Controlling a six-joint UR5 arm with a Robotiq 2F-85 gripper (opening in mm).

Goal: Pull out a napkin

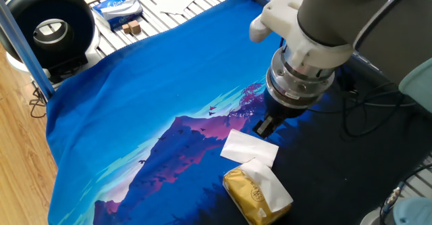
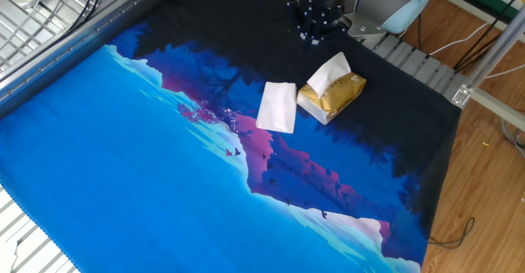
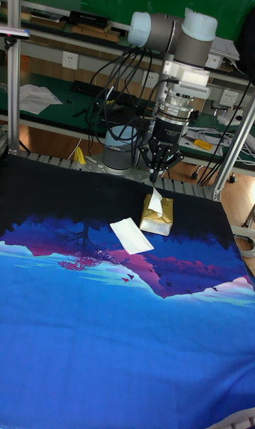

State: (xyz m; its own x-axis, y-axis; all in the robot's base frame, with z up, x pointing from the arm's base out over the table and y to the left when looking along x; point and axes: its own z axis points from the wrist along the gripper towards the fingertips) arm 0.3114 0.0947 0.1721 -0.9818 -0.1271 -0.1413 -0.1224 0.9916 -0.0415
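Note:
One white napkin (image 1: 248, 148) lies flat on the cloth beside the gold-yellow tissue pack (image 1: 255, 196). Another white sheet (image 1: 268, 180) sticks up out of the pack's slot. In the other fixed view the flat napkin (image 2: 277, 106) is left of the pack (image 2: 335, 95). The tall fixed view shows the napkin (image 3: 131, 235), the pack (image 3: 157, 218) and the raised sheet (image 3: 155, 199). My gripper (image 1: 264, 125) hangs just behind the pack, above the cloth, its dark fingers drawn together with nothing between them. It also shows in the other fixed view (image 2: 316, 34) and the tall fixed view (image 3: 156, 175).
A printed blue, purple and black cloth (image 1: 148, 96) covers the table. At the far left corner stand a black round device (image 1: 48, 29) and a blue-and-white packet (image 1: 116, 9). Cables (image 1: 364, 103) trail behind the arm. The cloth's right edge drops off near the pack (image 2: 443, 142).

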